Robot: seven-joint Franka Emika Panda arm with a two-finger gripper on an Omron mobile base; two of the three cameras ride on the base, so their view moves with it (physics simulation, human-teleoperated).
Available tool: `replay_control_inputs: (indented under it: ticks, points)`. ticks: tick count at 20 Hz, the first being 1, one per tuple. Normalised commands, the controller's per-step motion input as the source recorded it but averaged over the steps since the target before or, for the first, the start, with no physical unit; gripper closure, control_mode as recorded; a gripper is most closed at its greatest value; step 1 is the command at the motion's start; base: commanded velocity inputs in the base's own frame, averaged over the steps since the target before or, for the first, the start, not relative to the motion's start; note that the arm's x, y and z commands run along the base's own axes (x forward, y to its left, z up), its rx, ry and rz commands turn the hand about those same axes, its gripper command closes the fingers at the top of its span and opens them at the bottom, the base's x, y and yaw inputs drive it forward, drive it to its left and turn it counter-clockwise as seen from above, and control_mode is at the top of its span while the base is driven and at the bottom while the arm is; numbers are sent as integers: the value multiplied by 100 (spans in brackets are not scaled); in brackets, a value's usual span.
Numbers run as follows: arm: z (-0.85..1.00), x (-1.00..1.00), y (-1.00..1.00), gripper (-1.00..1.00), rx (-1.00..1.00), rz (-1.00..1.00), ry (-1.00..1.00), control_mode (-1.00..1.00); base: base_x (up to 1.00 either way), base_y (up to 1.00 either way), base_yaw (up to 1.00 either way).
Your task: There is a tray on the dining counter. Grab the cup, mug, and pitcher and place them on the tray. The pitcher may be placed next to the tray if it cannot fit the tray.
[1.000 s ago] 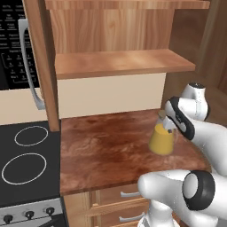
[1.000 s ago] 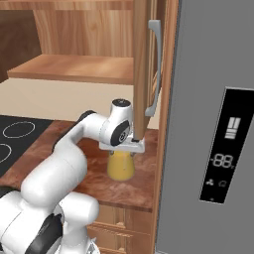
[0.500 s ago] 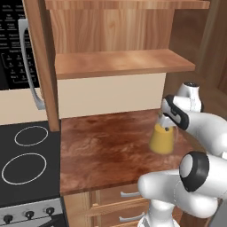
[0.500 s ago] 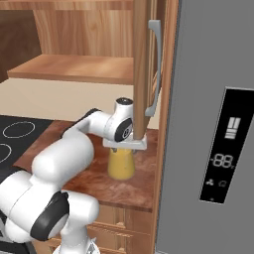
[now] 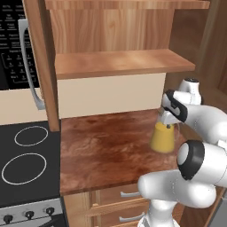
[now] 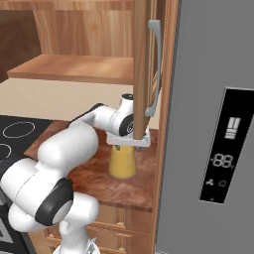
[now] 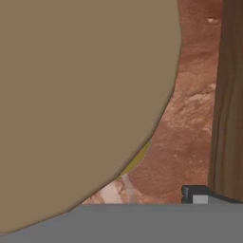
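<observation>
Countertop (image 5: 102, 146), reddish-brown marbled stone, beside the stovetop (image 5: 24, 159): it carries the pitcher (image 5: 162, 137), upright near its right edge, under the open cabinet door (image 6: 142, 64). My gripper (image 6: 128, 141) sits over the pitcher's neck, jaws spread wide. To grip well, I would centre on the neck, close squarely, then lift straight, clear of the door.
</observation>
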Motion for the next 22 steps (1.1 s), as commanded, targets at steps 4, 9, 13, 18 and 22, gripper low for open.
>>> replay_control_inputs:
  ticks: [4,9,13,18,22]
  points:
    - [-8,0,0,-100,0,2,10,-100,0,0,0]
    - [-4,0,0,-100,0,4,8,-100,0,0,0]
    - [-12,0,0,-100,0,11,1,-100,0,0,0]
    - [-15,0,0,-100,0,22,0,-100,0,0,0]
    - [-7,0,4,-100,0,23,0,-100,0,0,0]
